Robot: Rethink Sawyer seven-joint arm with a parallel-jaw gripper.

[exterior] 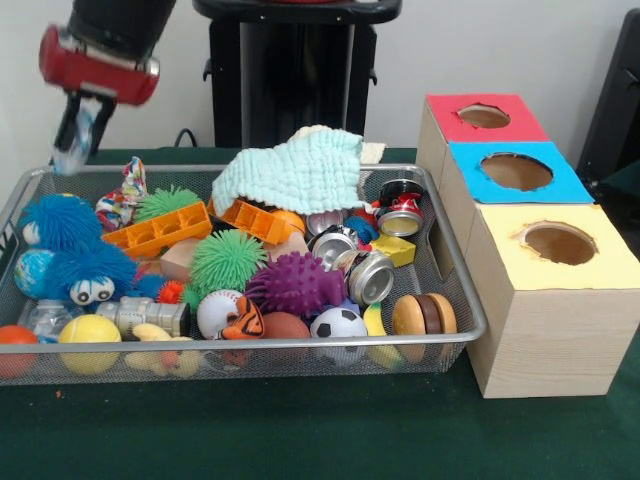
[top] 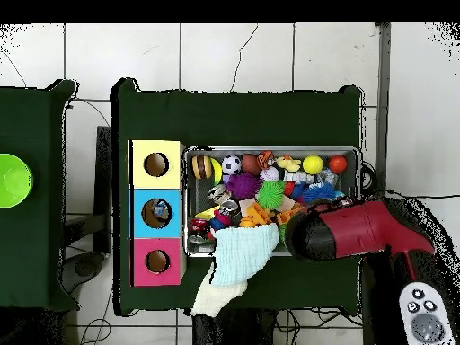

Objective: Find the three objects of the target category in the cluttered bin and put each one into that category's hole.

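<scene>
My gripper (exterior: 76,135) hangs at the upper left, above the far left corner of the wire mesh bin (exterior: 470,318). It is shut on a small see-through plastic bottle (exterior: 90,122), held clear above the rim. A second see-through bottle (exterior: 45,318) lies in the bin's near left corner beside a yellow ball. The blue-surround hole (exterior: 516,171) is the middle one on the wooden boxes to the right of the bin. In the overhead view my arm (top: 350,229) covers the gripper. The blue hole (top: 156,213) shows something pale inside.
The red-surround hole (exterior: 484,116) and yellow-surround hole (exterior: 560,243) flank the blue one. The bin holds silver cans (exterior: 370,277), a pale cloth (exterior: 295,165), a blue fuzzy toy (exterior: 65,250), spiky balls and other toys. A green bowl (top: 11,180) sits on a side table.
</scene>
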